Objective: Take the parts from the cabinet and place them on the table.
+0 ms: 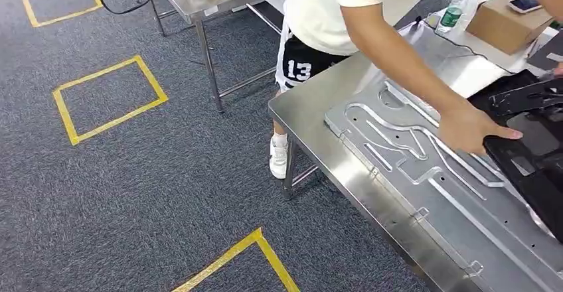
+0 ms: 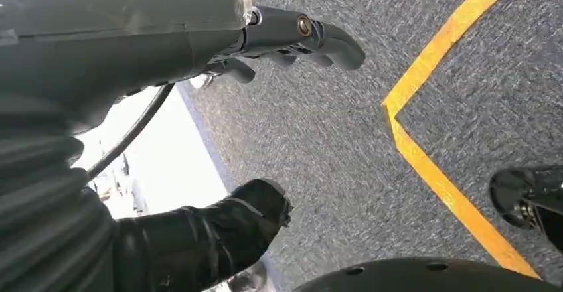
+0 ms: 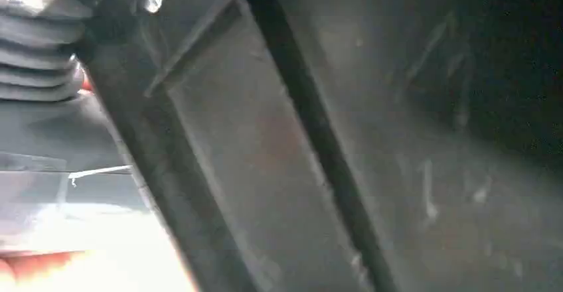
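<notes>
A black plastic part [image 1: 531,166] hangs over the right end of the steel table [image 1: 299,106], above a large silver metal plate [image 1: 425,192] with raised channels that lies flat on it. A person's hand [image 1: 471,129] touches the black part's near edge. In the right wrist view the same black part [image 3: 279,146] lies tight against my right hand [image 3: 40,53], which grips it; the fingers are hidden behind it. My left hand [image 2: 133,46] hangs over the carpet, its fingers [image 2: 299,36] apart and holding nothing.
The person [image 1: 332,6] leans in from the table's left end. A cardboard box [image 1: 508,20] and a water bottle [image 1: 453,12] stand at the back. A second steel table [image 1: 219,0] stands behind. Yellow tape squares [image 1: 109,99] mark the carpet.
</notes>
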Tool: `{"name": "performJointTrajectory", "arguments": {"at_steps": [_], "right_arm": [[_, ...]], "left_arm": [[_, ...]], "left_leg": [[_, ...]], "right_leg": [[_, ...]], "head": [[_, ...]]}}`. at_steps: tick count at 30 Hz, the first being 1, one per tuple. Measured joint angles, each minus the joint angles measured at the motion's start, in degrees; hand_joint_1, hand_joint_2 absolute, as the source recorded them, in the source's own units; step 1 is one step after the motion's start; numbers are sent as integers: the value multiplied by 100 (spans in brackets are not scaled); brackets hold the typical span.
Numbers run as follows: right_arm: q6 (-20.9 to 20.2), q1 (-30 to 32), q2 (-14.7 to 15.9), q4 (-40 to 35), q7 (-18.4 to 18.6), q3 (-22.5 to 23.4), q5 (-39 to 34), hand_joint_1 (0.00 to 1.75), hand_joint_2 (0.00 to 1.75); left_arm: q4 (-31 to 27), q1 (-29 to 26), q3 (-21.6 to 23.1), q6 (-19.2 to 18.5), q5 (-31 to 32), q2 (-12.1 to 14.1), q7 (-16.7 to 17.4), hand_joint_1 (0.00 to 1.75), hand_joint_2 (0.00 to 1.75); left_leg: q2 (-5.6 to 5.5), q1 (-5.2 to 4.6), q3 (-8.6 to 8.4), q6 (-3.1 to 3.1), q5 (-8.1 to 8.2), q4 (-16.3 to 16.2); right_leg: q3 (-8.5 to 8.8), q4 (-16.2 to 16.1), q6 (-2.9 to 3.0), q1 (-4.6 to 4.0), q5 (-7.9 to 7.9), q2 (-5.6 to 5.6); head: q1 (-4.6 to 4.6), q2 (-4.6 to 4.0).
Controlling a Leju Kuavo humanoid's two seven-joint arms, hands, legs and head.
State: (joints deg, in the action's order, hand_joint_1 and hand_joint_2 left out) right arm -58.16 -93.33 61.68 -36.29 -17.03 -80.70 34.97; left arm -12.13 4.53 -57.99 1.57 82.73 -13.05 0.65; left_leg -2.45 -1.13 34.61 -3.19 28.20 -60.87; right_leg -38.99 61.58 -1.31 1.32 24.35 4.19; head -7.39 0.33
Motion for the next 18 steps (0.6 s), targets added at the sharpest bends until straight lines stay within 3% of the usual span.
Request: {"name": "performJointTrajectory", "arguments": {"at_steps": [5, 18], "right_arm": [[2, 87, -304, 239, 94, -2, 11, 0, 0], [173, 95, -695, 678, 127, -2, -103, 0, 0]], "left_arm": [[0, 2, 0, 9, 9, -2, 2, 0, 175], [0, 1, 2, 11, 18, -4, -2, 0, 175]], "left_leg": [[20, 0, -5, -3, 2, 7], [27, 7, -15, 12, -7, 10]], "right_leg": [[-5, 1, 11, -1, -7, 17], [5, 1, 19, -8, -15, 23]], "head": [[0, 0], [0, 0]]}}
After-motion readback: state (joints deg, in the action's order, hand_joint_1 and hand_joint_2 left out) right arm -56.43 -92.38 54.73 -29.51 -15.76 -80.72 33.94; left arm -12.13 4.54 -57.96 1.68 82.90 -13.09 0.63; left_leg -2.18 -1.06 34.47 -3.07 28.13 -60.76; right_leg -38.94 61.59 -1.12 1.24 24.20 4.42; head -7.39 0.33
